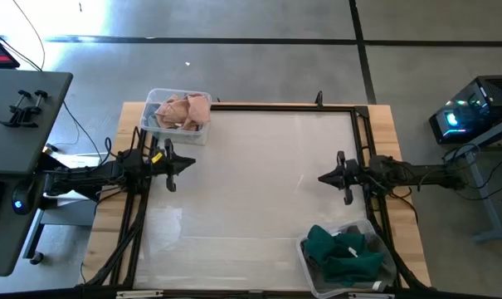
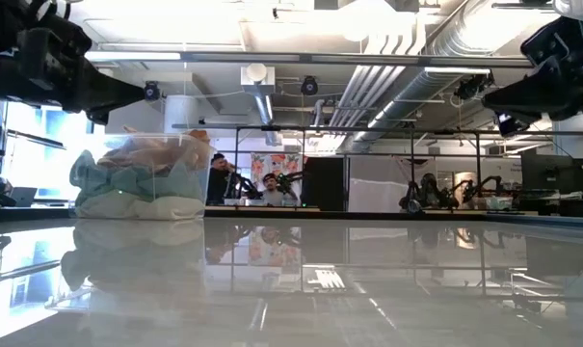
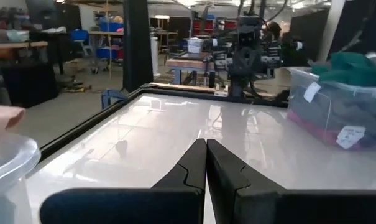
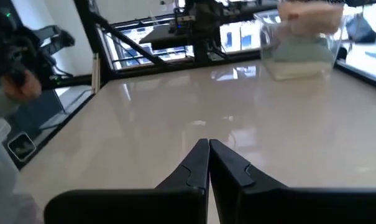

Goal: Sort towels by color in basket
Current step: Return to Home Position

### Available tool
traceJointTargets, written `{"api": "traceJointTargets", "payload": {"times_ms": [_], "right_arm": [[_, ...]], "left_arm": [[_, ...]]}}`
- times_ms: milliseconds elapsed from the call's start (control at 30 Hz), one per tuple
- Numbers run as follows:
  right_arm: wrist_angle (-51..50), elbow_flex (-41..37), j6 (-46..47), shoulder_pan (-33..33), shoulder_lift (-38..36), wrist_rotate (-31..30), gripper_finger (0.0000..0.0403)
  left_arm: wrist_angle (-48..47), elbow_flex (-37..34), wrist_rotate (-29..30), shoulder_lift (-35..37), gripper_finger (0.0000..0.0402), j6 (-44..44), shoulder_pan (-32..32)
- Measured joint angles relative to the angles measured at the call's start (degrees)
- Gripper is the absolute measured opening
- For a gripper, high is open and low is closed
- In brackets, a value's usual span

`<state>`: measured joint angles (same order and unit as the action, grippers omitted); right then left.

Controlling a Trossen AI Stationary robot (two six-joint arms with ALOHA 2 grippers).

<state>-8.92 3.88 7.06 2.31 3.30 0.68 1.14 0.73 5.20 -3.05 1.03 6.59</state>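
Observation:
Light towels fill a clear basket [image 1: 177,115] at the table's far left: a peach one [image 1: 187,109] on top, pale mint and white ones [image 2: 137,188] below. Dark towels fill a second clear basket [image 1: 350,259] at the near right, with a dark teal one [image 1: 342,249] on top. My left gripper [image 1: 189,164] is shut and empty, level above the table's left side. My right gripper [image 1: 323,178] is shut and empty, above the right side. Their shut fingertips show in the left wrist view [image 3: 206,146] and the right wrist view [image 4: 208,146].
The white tabletop [image 1: 259,183] between the two arms is bare, framed by a black rail [image 1: 275,106]. A grey side table [image 1: 18,116] stands to the left. People sit in the room behind the table [image 2: 262,188].

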Motion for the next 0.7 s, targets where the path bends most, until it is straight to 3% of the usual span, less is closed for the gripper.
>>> {"api": "traceJointTargets", "payload": {"times_ms": [233,700], "right_arm": [[0.07,0.0,7.16,-0.02,0.47,-0.35,0.0005],[0.06,0.0,5.98,-0.02,0.47,-0.45,0.0005]], "left_arm": [[0.0,0.0,0.3,0.0,0.0,1.31,0.02],[0.0,0.0,0.32,0.0,0.0,1.31,-0.02]]}}
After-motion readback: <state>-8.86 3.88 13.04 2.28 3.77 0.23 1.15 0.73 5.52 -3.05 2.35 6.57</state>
